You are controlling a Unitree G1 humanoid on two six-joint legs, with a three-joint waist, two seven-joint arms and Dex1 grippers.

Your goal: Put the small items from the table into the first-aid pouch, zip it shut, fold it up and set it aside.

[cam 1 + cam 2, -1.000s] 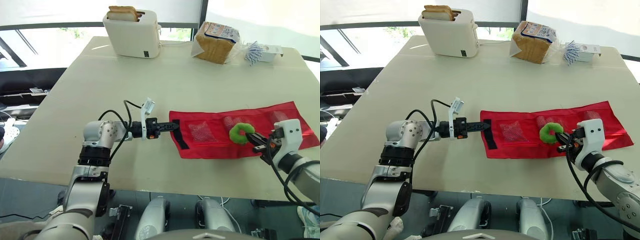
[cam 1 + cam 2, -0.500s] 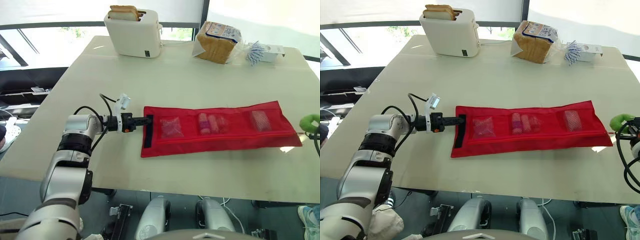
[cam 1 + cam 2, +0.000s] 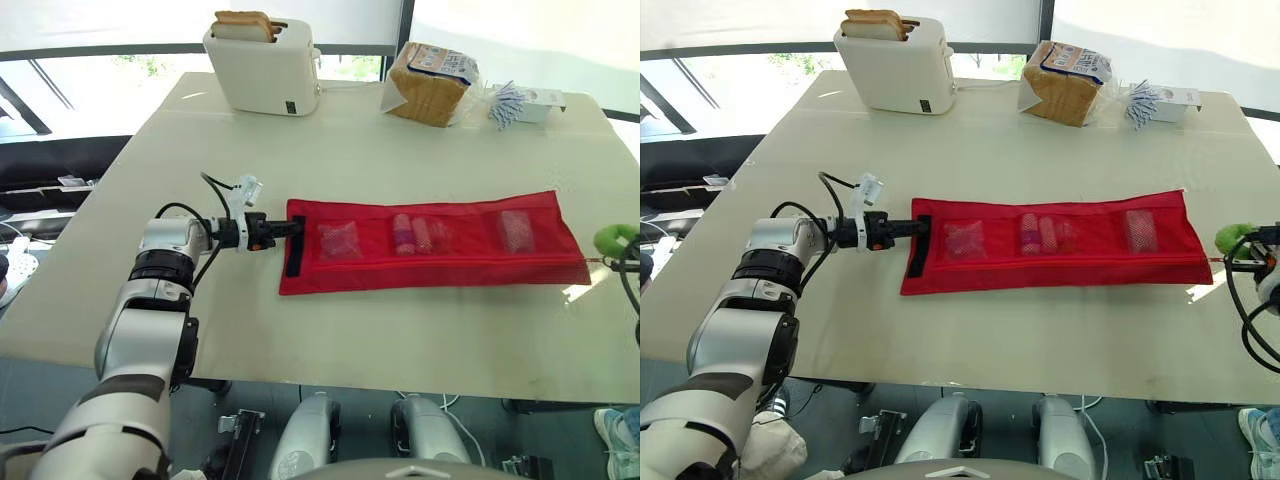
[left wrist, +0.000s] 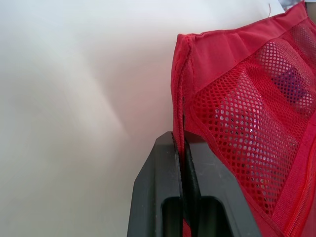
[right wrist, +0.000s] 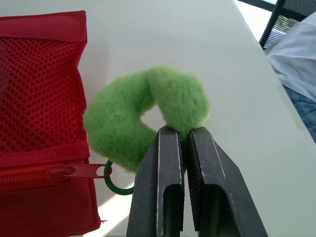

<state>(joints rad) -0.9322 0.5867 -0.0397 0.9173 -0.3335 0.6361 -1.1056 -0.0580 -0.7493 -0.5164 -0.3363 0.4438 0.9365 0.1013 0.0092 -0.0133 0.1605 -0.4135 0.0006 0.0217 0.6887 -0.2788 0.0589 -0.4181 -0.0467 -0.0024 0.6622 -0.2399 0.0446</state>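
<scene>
Found the red pouch lying flat, stretched lengthwise across the counter. Judged it light, limp mesh fabric, best taken by its ends. Saw the left claw pinched tight on the end hem and the right claw clamped on the fluffy green zipper pull. Caught the slider, run to the pouch's end, in the right wrist view. From the head views, made out instead the filled mesh pockets.

Red pouch flat mid-table, long axis 9–3 o'clock, L gripper pinching its 9 o'clock end, R gripper on green puff off its 3 o'clock end, toaster at 11, bread at 1.
</scene>
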